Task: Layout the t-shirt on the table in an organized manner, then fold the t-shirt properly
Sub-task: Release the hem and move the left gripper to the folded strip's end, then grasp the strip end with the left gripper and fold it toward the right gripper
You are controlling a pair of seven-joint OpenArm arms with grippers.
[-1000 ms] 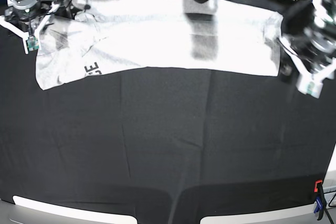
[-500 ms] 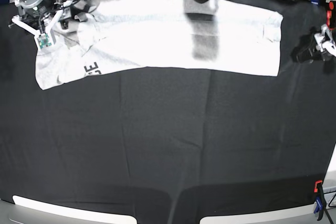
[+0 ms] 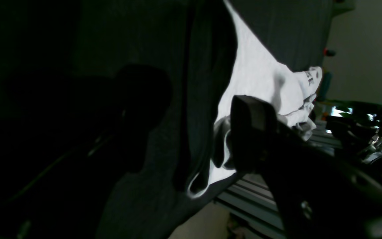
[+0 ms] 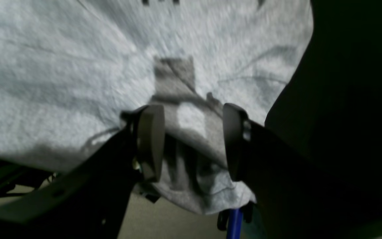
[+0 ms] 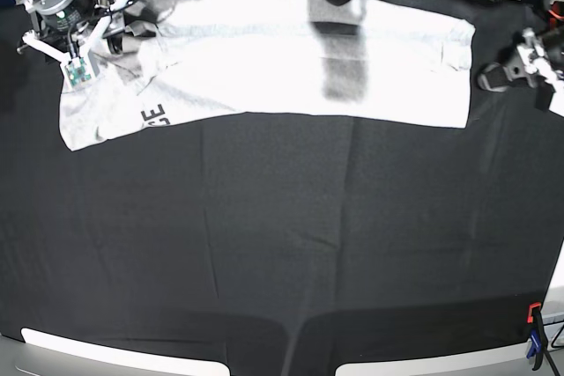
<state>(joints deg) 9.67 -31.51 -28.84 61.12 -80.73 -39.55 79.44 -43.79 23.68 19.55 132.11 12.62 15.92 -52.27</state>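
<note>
Right gripper (image 5: 55, 48) at far-left corner of table (image 5: 282, 244), jaws spread, well above t-shirt (image 5: 264, 50) fabric, not clamped. T-shirt spread as long band along far edge, dark lettering (image 5: 154, 116) near left end. Left gripper (image 5: 531, 68) just off shirt's right end, near far-right corner; grip state cannot tell.

White t-shirt (image 5: 264, 55) folded lengthwise, table's (image 5: 282, 244) far edge.

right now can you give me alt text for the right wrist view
The right hand, open, hangs well above a rumpled edge of the white t-shirt, its two dark fingers apart with nothing between them. The black table cover fills the right side of the picture.
</note>
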